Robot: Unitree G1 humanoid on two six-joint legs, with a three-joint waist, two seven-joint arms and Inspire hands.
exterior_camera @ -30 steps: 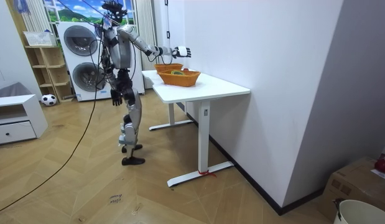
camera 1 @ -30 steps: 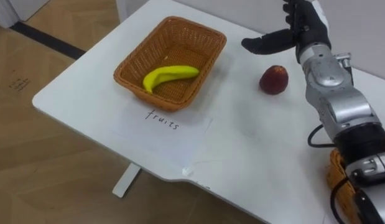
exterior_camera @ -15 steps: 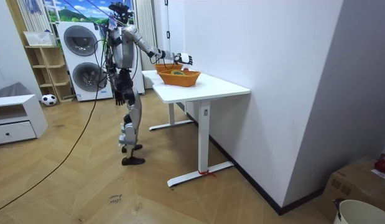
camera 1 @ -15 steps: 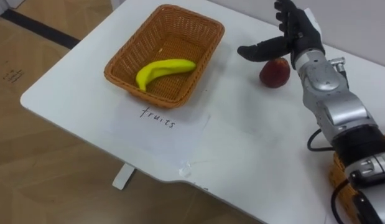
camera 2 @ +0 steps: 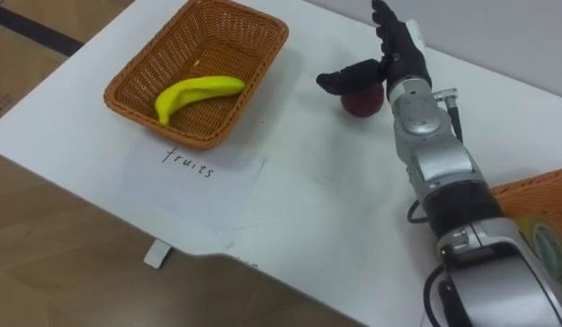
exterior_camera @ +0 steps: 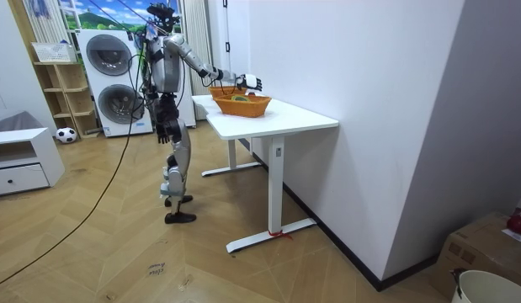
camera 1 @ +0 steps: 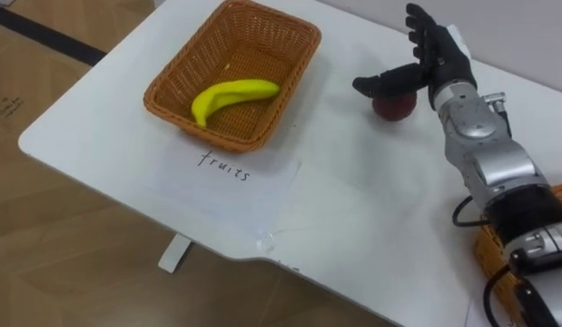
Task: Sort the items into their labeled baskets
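Left eye view: right hand [camera 1: 439, 59] spread open, thumb reaching over a dark red apple [camera 1: 394, 106] on the white table [camera 1: 353, 209].
A yellow banana [camera 1: 231, 94] lies in the wicker basket [camera 1: 164, 87]; the right eye view adds a second basket [camera 2: 535, 195] at the right edge.

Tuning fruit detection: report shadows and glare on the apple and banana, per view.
Left eye view: the apple sits shaded under the open right robot hand, its thumb covering the top; the banana is evenly lit, no glare. Right eye view: the same. Room view: both too small to tell.
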